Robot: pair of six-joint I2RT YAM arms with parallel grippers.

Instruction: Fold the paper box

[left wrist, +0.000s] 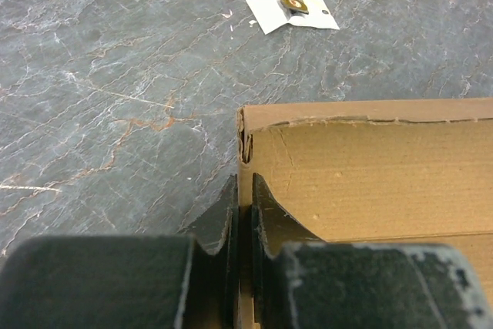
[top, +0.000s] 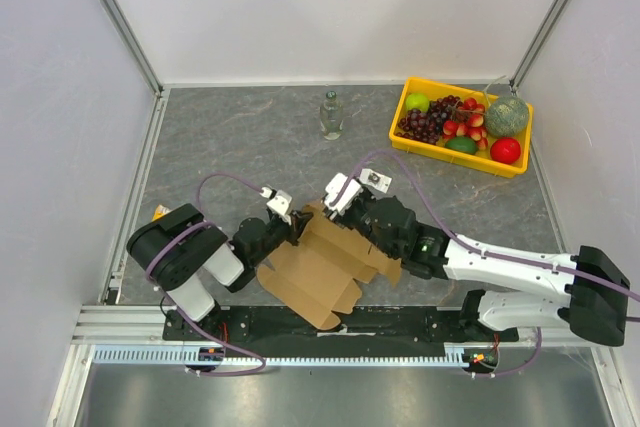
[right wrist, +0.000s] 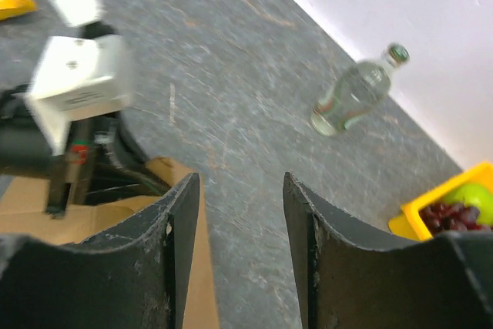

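Black fingers (left wrist: 269,217) of the left tool (left wrist: 244,194) fill the bottom of its wrist view, pinched tight on an upright wall of the plain brown corrugated cardboard paper box (left wrist: 370,167). They hold it near the wall's corner end, where the edge is slightly torn. To the right of that tool the wall runs on, and its inner face shows a faint crease.

From above, the paper box (top: 320,267) is a die-cut sheet only partly raised. It lies on the grey marbled worktop (top: 250,137) between both tools, with flat flaps and notched tabs spread toward the arm bases.

The right tool (right wrist: 240,186) has its jaws apart with nothing between them. Its left finger stands against a cardboard edge; whether it touches is unclear. The left arm's white camera block (right wrist: 77,86) stands left of the right tool, over the cardboard.

A small white card with a brassy piece (left wrist: 293,11) lies ahead of the left tool. A clear glass bottle (right wrist: 354,90) stands upright ahead of the right tool. A yellow plastic tray (top: 460,159) of fruit sits farther to that tool's right.
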